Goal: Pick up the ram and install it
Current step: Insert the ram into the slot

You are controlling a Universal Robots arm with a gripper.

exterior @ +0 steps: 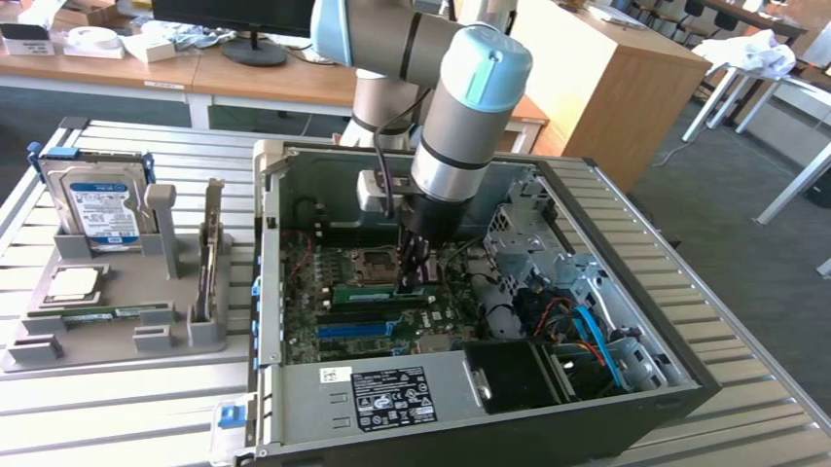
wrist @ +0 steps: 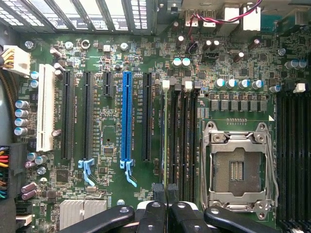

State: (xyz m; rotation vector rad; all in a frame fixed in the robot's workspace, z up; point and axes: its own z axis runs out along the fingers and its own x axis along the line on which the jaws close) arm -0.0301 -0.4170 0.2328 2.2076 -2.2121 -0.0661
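1. The place is a robotics lab set up in an office-like room.
2. A robot arm [exterior: 454, 107] with a gripper [exterior: 413, 282] reaches into an open computer case [exterior: 632, 268] on a slatted metal counter [exterior: 117, 409].
3. A grey fixture [exterior: 117, 341] holds computer parts.
4. Behind stand desks [exterior: 279, 83] with a monitor [exterior: 234, 19] and a wooden cabinet [exterior: 624, 88].

We see soft daylight, glare on the ribbed silver table [exterior: 130, 409] beside the black claw [exterior: 413, 282], shadow beneath it.
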